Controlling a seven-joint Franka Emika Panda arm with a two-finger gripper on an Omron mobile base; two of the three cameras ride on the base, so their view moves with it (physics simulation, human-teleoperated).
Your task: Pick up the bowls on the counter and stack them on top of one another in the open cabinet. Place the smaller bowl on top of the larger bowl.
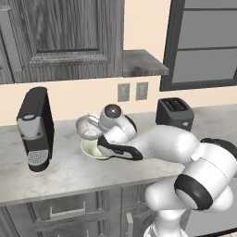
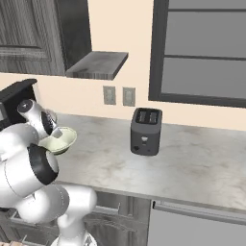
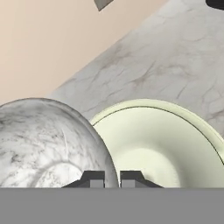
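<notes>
Our claw [image 3: 111, 178] straddles the smaller bowl's [image 3: 43, 144] rim, fingers narrowly parted; we cannot tell if it grips. Just right sits the larger bowl [image 3: 162, 144] on the counter [image 3: 166, 65]

Coffee machine [image 1: 34, 127] upright at left; toaster [image 1: 174, 112] right, well apart. Two wall outlets [image 1: 132, 91] between them. Window [image 2: 202, 48] above toaster, possibly shuttered

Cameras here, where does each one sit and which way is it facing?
Left base view: behind the arm's left, looking down at the counter; arm rises lower right.
Right base view: behind its right; arm lower left.
Hand view: on the hand, fingertips at the smaller bowl.
All three show the larger bowl.
</notes>
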